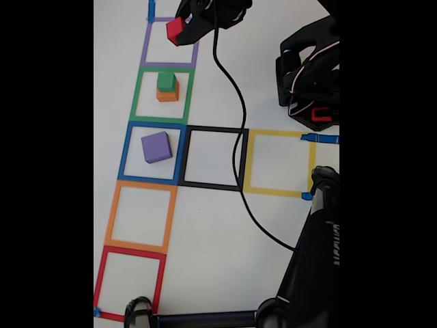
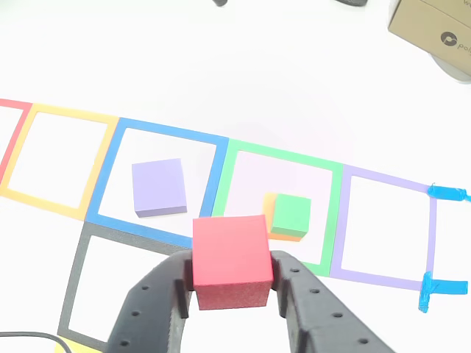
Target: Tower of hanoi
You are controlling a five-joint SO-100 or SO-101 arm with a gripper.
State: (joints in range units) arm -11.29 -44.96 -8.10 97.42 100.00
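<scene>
Over the purple tape square (image 1: 168, 43) | gripper (image 2: 229, 276) clamps red cube (image 2: 229, 259) | held aloft

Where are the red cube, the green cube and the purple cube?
red cube (image 2: 229, 247): other view, its top face, held between the jaws.
green cube (image 2: 291, 214): other view, its top face, on the orange cube.
purple cube (image 1: 156, 146): fixed view, its top face.

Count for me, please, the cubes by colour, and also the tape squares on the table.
Red cube: 1, held in the gripper
Green cube: 1, on the orange one
Orange cube: 1
Purple cube: 1
Cubes in total: 4
Tape squares, in the fixed view: 7
</scene>
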